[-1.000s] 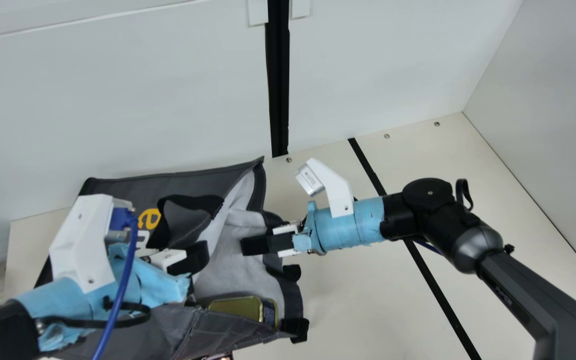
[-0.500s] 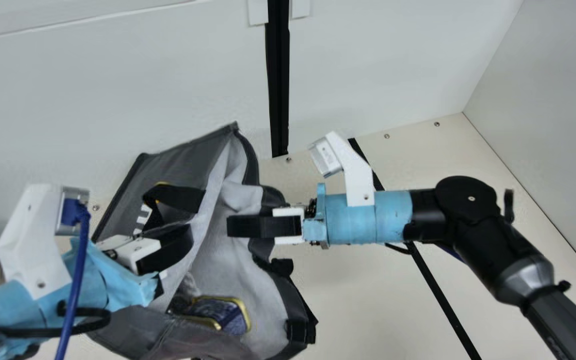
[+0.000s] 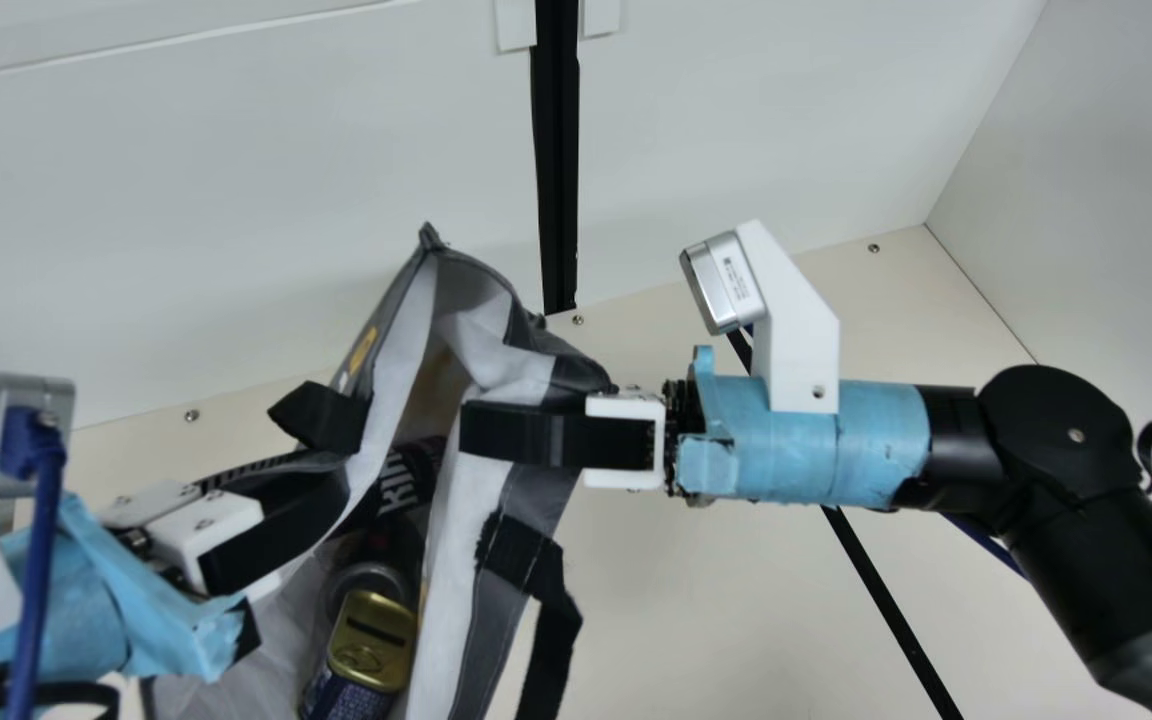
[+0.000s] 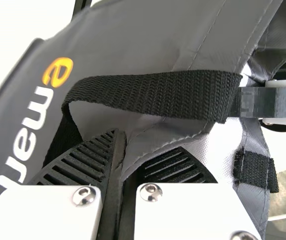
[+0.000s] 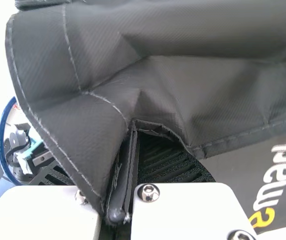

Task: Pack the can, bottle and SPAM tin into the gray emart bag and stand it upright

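Toward the left, my left gripper [image 3: 321, 500] is closed on one wall of the bag [image 3: 451, 560], the edge of the gray fabric pinched flat between its ribbed fingers. A black handle [image 3: 321, 418] loops out from that same wall, just beyond my fingertips, and orange and white lettering runs along the wall's outer face. Between my two grippers the bag gapes open, its pale lining showing. The SPAM tin [image 3: 374, 640] lies inside, near side, tilted, its gold end facing up. Just beyond it, also inside, sits a round gray end [image 3: 371, 580], and farther in a dark item [image 3: 406, 480] with white lettering; whether these are can or bottle, or one and the same thing, I cannot tell. Farther right, my right gripper [image 3: 481, 435] is clamped on the opposite wall, a fold of fabric squeezed narrow between its fingers. A second handle [image 3: 551, 610] hangs outside that wall, on the near side of my gripper. To the right, the cream table [image 3: 716, 600] spreads out beneath my right arm.
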